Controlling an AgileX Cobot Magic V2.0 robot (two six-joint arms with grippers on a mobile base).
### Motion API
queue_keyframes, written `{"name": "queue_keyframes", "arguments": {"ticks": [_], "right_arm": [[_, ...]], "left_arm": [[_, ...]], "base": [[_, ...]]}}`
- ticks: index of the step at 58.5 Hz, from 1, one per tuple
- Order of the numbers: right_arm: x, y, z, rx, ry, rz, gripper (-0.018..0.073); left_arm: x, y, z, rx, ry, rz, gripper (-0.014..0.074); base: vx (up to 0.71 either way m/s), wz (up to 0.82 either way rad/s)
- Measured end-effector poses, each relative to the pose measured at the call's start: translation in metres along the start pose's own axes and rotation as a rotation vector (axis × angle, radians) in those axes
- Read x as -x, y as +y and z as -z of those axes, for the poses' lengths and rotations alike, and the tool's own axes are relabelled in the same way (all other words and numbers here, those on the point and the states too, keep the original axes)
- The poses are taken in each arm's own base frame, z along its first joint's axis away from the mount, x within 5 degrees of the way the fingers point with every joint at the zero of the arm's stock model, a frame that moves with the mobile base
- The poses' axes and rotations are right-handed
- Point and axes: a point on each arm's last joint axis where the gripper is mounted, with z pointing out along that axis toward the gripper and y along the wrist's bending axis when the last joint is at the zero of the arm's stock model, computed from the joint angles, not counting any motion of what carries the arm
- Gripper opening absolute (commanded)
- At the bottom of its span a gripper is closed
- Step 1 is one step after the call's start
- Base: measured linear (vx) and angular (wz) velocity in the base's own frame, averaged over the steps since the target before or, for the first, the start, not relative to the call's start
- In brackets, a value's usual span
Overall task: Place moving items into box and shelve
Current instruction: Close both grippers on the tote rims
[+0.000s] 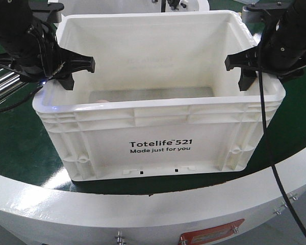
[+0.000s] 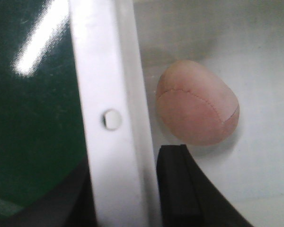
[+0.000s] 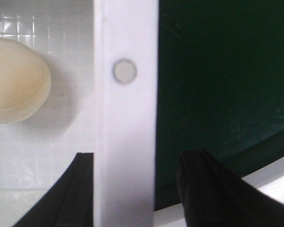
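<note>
Position check, both arms. Large white rectangular plastic tote point(image 1: 214, 138), black print "Totelife 521 Made just for you" on its near wall, sits upright on the dark green tabletop point(image 1: 20, 148), inside the table's white curved border point(image 1: 51, 209).

Left pincer point(image 1: 75, 72): straddles the tote's left rim, one black finger inside the wall, one outside. Left wrist view: inner left finger point(image 2: 177, 189) lies right against the white rim strip point(image 2: 109, 71). The outer one is a dark blur at the lower corner, so I cannot tell whether I am pinching the rim or merely bracketing it.

Right pincer point(image 1: 240, 71): straddles the right rim the same way. Right wrist view: inner right finger point(image 3: 71, 198) touches the rim; outer right finger point(image 3: 213, 198) is on its outer side, a strip of green showing beside it. Jaws clamped on the rim.

Contents: dull pinkish-brown soft ball with stitched seams point(image 2: 196, 106) rests on the tote floor at the left end, near the wall and just beyond my inner left finger, not touching it. Pale yellow-tan soft ball point(image 3: 16, 80) rests on the gridded floor at the right end, near the right wall but apart from it. Front view shows only a faint pink trace of the first ball over the near rim; the second is hidden there.

Black cable point(image 1: 268, 148) hangs from my right arm down across the tote's right corner.
</note>
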Motion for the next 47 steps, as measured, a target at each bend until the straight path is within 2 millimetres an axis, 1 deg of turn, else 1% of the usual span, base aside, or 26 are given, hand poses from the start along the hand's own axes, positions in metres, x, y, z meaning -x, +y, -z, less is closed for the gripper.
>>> {"name": "queue_keyframes", "arguments": {"ticks": [47], "right_arm": [[0.0, 0.0, 0.0, 0.0, 0.0, 0.0, -0.0002]], "left_arm": [[0.0005, 0.0001, 0.0011, -0.002, -0.01, 0.001, -0.0003]], "base": [[0.0, 0.0]]}}
